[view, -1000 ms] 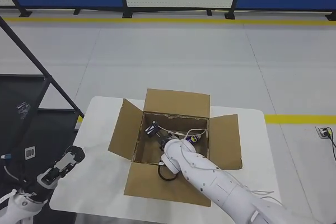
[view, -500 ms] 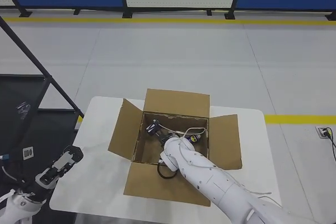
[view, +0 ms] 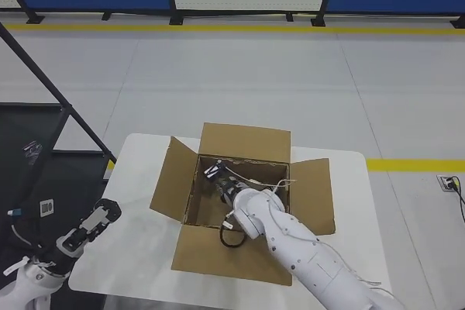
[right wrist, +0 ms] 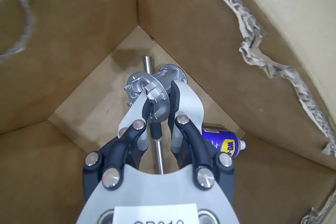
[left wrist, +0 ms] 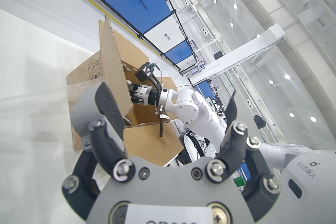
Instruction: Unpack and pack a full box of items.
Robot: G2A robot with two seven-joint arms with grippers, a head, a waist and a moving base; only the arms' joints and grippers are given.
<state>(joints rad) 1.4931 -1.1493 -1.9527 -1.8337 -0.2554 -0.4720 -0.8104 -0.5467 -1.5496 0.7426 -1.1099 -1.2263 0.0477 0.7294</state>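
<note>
Inside the cardboard box (view: 244, 142), near its 11 o'clock corner, the right gripper (right wrist: 160, 101) is clamped on a ribbed metal spool (right wrist: 143, 88) above a smooth rod (right wrist: 159, 154) and seems to have risen slightly, so unpacking probably starts. A glossy blue can (right wrist: 223, 142) lies on the floor beside. The left gripper (left wrist: 168, 101) waits wide apart at the 8 o'clock edge of the table (view: 139, 232).

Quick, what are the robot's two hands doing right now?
Left gripper: open, holding nothing.
Right gripper: shut on the metal part inside the box.
</note>
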